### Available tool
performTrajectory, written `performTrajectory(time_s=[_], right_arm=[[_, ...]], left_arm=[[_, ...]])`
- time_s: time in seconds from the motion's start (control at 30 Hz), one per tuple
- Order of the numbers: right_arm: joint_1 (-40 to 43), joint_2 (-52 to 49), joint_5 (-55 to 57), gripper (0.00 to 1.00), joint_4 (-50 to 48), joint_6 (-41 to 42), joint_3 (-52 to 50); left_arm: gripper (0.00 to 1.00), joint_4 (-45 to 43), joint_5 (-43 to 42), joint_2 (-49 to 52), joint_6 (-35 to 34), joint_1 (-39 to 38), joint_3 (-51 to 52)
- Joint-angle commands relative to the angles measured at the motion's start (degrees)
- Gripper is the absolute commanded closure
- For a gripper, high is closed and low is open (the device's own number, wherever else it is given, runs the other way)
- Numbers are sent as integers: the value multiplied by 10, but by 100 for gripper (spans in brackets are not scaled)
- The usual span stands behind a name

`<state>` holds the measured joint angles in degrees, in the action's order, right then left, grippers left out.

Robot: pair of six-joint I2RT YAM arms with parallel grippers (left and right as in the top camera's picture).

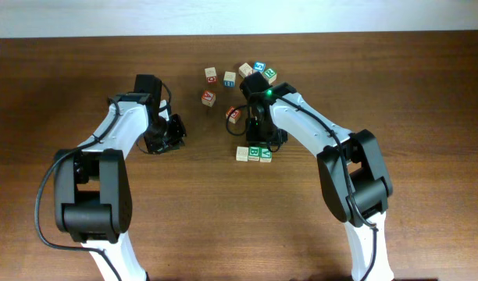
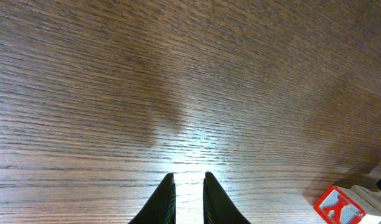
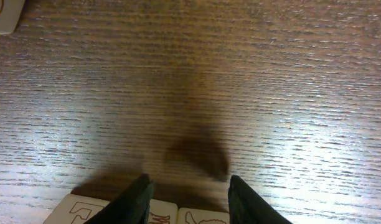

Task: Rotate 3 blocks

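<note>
Three light-wood blocks lie side by side in a row: a pale beige one [image 1: 242, 154] and two with green letters [image 1: 254, 151] [image 1: 265, 155]. My right gripper [image 1: 259, 137] hovers just behind the row. In the right wrist view the right gripper [image 3: 187, 183] is open with the ends of two blocks showing between its fingers. The blocks' pale faces with outline drawings [image 3: 72, 213] [image 3: 164, 215] [image 3: 203, 218] show at the bottom edge. My left gripper [image 1: 173, 133] rests well to the left. In its wrist view the left gripper [image 2: 189, 177] has its jaws a narrow gap apart, holding nothing.
Several more cubes with red, blue and green letters are scattered behind the row, among them a red one [image 1: 233, 115], another red one [image 1: 208, 97] and a blue one [image 1: 259, 67]. A red-lettered cube [image 2: 340, 205] shows right of the left gripper.
</note>
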<state>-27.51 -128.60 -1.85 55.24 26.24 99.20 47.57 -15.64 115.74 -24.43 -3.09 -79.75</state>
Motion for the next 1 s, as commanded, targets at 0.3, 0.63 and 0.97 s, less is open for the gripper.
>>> performTrajectory(time_s=[0.3, 0.63, 0.97], right_arm=[[-3, -2, -10, 59, 11, -8, -4], [64, 7, -22, 55, 159, -10, 186], [103, 7, -93, 75, 287, -50, 107]], left_arm=[[86, 1, 4, 5, 10, 1, 4], [96, 1, -1, 5, 44, -17, 4], [100, -5, -2, 6, 135, -120, 4]])
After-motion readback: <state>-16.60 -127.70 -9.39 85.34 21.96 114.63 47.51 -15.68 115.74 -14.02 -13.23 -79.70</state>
